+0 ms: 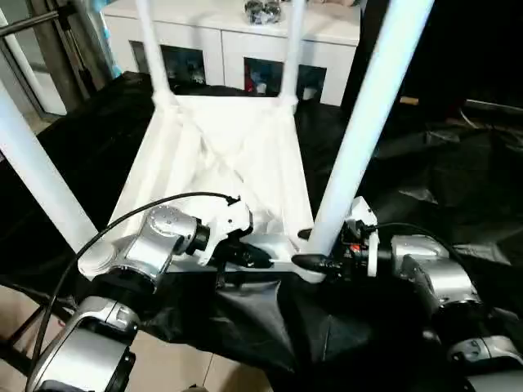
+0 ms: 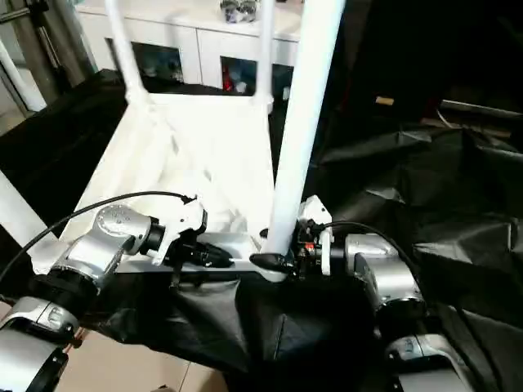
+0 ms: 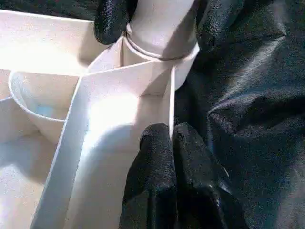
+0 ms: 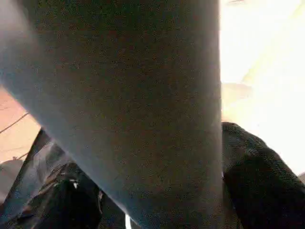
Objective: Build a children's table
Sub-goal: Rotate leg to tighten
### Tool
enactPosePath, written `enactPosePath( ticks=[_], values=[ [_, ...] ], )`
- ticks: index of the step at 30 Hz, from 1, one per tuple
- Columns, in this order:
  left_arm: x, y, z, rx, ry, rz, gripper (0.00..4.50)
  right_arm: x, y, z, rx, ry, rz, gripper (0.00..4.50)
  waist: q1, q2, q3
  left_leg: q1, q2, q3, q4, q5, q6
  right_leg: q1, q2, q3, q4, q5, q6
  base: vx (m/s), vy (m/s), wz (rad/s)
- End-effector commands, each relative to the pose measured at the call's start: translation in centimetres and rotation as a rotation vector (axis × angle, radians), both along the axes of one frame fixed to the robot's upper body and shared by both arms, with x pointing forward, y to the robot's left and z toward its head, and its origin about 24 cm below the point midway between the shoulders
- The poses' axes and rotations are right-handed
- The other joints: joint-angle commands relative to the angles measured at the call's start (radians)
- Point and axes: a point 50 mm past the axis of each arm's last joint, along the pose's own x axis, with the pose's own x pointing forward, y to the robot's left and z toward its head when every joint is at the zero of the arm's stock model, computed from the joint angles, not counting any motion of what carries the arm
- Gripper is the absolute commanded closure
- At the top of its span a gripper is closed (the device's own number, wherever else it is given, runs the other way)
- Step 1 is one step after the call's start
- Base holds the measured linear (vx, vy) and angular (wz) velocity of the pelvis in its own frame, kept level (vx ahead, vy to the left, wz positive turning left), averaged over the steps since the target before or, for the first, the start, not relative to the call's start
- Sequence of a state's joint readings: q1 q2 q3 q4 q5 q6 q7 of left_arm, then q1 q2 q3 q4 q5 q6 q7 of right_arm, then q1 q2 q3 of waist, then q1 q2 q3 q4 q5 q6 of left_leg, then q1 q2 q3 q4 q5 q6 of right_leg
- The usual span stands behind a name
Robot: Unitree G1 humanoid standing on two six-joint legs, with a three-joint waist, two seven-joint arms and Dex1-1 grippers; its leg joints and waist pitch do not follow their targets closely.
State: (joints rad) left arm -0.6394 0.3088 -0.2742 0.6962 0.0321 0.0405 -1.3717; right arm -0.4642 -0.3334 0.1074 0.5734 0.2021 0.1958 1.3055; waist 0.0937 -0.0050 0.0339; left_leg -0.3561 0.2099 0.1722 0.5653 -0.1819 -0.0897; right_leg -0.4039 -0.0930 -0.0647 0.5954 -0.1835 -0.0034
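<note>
At the near right corner my right gripper point(image 1: 315, 260) clasps the last leg point(image 1: 359, 131); left gripper point(image 3: 170, 138), shut, pinches the tabletop point(image 1: 221, 147) rim. Next, I reckon, pressing it fully home.

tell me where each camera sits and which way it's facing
Left and right eye: on the head, looking down over both silver forearms at the upturned tabletop.
Left wrist: along the shut left end effector at a tabletop rib.
Right wrist: close against the near right leg, between the right end effector's fingers.
All share that leg.
</note>
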Motion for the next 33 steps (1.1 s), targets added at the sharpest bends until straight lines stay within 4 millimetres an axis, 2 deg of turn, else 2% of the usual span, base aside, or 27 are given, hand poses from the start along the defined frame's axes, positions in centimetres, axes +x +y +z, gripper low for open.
enactPosePath(
  ticks=[1,5,10,11,13,14,16,18,19,20,23,25,29,30,32,33],
  values=[
    [0.1,-0.6,0.3,-0.003,-0.019,-0.009,4.5,-1.1,1.3,-0.8,0.009,0.053,0.099,1.49,0.0,-0.003,-0.055,0.003,0.021,0.01,-0.055,-0.155,0.077,0.057,-0.042,0.034,-0.052,-0.066,-0.275,0.0,0.0,0.0],
    [0.3,-0.8,0.1,-0.007,-0.029,0.017,4.5,-1.4,1.6,-0.9,0.012,0.066,0.105,1.86,0.003,-0.004,-0.055,0.003,0.021,0.01,-0.055,-0.159,0.075,0.058,-0.042,0.034,-0.052,-0.077,-0.269,0.0,0.0,0.0],
    [0.7,-1.1,0.1,-0.011,-0.058,0.081,4.5,-1.4,1.9,-1.2,0.016,0.06,0.079,1.93,0.006,-0.003,-0.052,0.004,0.021,0.01,-0.058,-0.177,0.064,0.056,-0.042,0.035,-0.058,-0.117,-0.255,0.0,0.0,0.0],
    [1.3,-1.3,0.1,-0.014,-0.092,0.157,4.5,-1.1,2.3,-1.5,0.018,0.032,0.016,1.95,0.006,-0.003,-0.051,0.004,0.021,0.01,-0.059,-0.185,0.06,0.055,-0.043,0.035,-0.059,-0.128,-0.25,0.0,0.0,0.0],
    [1.5,-1.4,0.2,-0.013,-0.104,0.18,4.5,-0.9,2.5,-1.6,0.019,0.023,-0.012,2.1,0.005,-0.002,-0.048,0.007,0.02,0.007,-0.063,-0.224,0.045,0.055,-0.045,0.034,-0.067,-0.198,-0.234,0.0,0.0,0.0],
    [1.6,-1.6,0.2,-0.014,-0.116,0.208,4.5,-0.6,2.6,-1.8,0.012,0.018,-0.064,2.16,0.001,-0.003,-0.045,0.009,0.02,0.006,-0.068,-0.263,0.03,0.051,-0.047,0.036,-0.076,-0.283,-0.21,0.0,0.0,0.0],
    [2.0,-2.0,0.1,-0.013,-0.134,0.269,4.5,0.1,3.1,-2.2,-0.007,0.005,-0.172,2.2,-0.006,-0.004,-0.041,0.009,0.019,0.002,-0.072,-0.292,0.014,0.048,-0.049,0.036,-0.083,-0.358,-0.185,0.0,0.0,0.0],
    [2.1,-2.5,0.0,-0.019,-0.142,0.318,4.5,0.6,3.5,-2.8,-0.028,0.021,-0.275,2.31,-0.015,-0.003,-0.04,0.011,0.016,-0.001,-0.074,-0.309,0.001,0.044,-0.048,0.035,-0.088,-0.406,-0.169,0.0,0.0,0.0],
    [2.2,-3.2,0.0,-0.029,-0.145,0.351,4.5,1.0,4.0,-3.2,-0.049,0.029,-0.344,2.32,-0.021,-0.003,-0.039,0.006,0.015,-0.003,-0.076,-0.308,-0.006,0.047,-0.049,0.034,-0.089,-0.429,-0.155,0.0,0.0,0.0],
    [2.3,-3.6,-0.1,-0.034,-0.149,0.373,4.5,1.2,4.4,-3.4,-0.062,0.032,-0.384,2.32,-0.027,-0.003,-0.04,0.007,0.014,-0.004,-0.076,-0.314,-0.009,0.046,-0.047,0.034,-0.093,-0.442,-0.144,0.0,0.0,0.0],
    [2.3,-4.3,-0.1,-0.043,-0.154,0.392,4.5,1.4,5.0,-3.7,-0.078,0.041,-0.437,2.4,-0.037,-0.004,-0.041,0.009,0.012,-0.004,-0.074,-0.331,0.0,0.04,-0.046,0.034,-0.098,-0.447,-0.141,0.0,0.0,0.0],
    [2.0,-6.0,-0.1,-0.062,-0.161,0.415,4.5,1.6,7.0,-4.0,-0.087,0.035,-0.508,2.42,-0.041,-0.003,-0.042,0.006,0.013,-0.003,-0.074,-0.32,0.004,0.041,-0.044,0.035,-0.095,-0.417,-0.147,0.0,0.0,0.0],
    [1.6,-7.4,-0.2,-0.065,-0.177,0.418,4.5,1.9,8.7,-3.9,-0.089,-0.001,-0.557,2.42,-0.049,-0.001,-0.043,0.004,0.012,-0.003,-0.075,-0.327,0.006,0.041,-0.042,0.034,-0.094,-0.394,-0.154,0.0,0.0,0.0],
    [1.6,-7.6,-0.3,-0.063,-0.18,0.413,4.5,1.9,8.7,-3.9,-0.087,-0.008,-0.558,2.42,-0.049,0.0,-0.043,0.005,0.012,-0.003,-0.074,-0.332,0.008,0.04,-0.042,0.034,-0.095,-0.393,-0.153,0.0,0.0,0.0],
    [1.4,-7.7,-0.3,-0.063,-0.18,0.399,4.5,2.1,8.3,-3.6,-0.061,-0.008,-0.561,1.94,-0.052,0.002,-0.045,0.003,0.013,-0.003,-0.075,-0.336,0.015,0.042,-0.04,0.034,-0.092,-0.361,-0.16,0.0,0.0,0.0],
    [1.4,-7.7,-0.4,-0.062,-0.18,0.395,4.5,2.2,7.9,-3.4,-0.04,0.002,-0.556,1.94,-0.054,0.001,-0.044,0.002,0.012,-0.003,-0.075,-0.335,0.017,0.043,-0.039,0.034,-0.092,-0.352,-0.162,0.0,0.0,0.0]
  ],
)
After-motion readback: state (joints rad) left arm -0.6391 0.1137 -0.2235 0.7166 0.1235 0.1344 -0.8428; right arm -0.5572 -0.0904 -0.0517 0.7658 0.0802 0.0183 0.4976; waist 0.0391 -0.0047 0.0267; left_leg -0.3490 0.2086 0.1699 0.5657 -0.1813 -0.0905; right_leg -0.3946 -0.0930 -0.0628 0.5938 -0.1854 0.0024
